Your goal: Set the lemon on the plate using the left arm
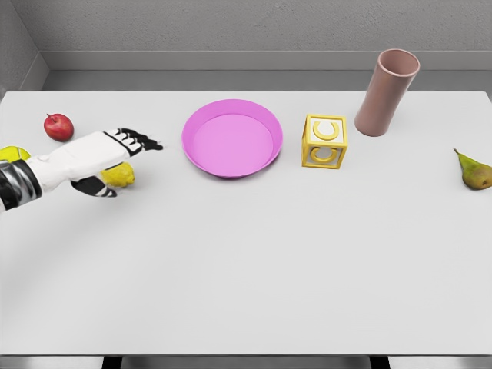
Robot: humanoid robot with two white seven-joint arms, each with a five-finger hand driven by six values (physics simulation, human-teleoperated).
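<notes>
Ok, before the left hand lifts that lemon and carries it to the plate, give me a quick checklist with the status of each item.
1. Left hand at the lemon: ok, it lies over it, thumb below.
2. Firm grasp: not yet, most of the lemon is in view and the fingers look extended.
3. Plate free to receive: ok, nothing lies in it.
4. Path from lemon to plate: ok, bare table between them.
5. Neighbours out of the way: ok, the apple sits behind the hand, while the block, cup and pear are beyond the plate.
</notes>
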